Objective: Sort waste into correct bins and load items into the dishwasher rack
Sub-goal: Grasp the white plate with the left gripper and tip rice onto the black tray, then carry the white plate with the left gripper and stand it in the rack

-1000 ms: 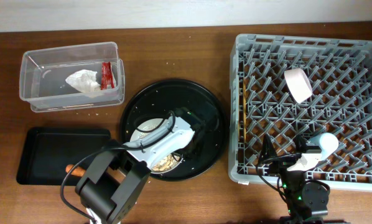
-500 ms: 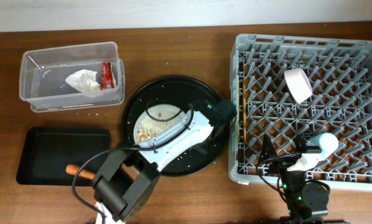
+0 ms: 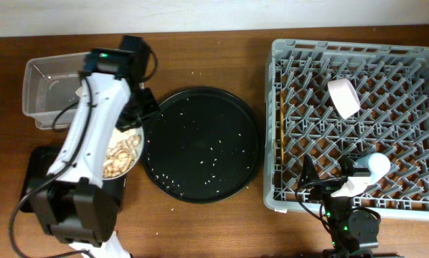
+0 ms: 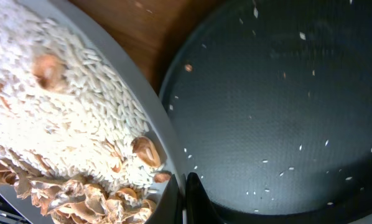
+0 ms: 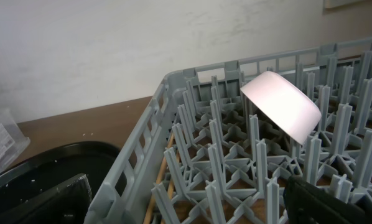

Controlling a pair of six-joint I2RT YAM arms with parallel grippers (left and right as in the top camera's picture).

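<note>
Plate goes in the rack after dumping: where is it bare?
In the large grey plastic rack, the left and middle pegs are bare, between the wooden chopsticks along its left wall and the small white bowl. Crowded: the near right corner, with the small light-blue cup and right arm.

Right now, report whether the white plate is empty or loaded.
Loaded: rice and brownish scraps cover the white plate, which the left tool grips beside the round black tray.
</note>
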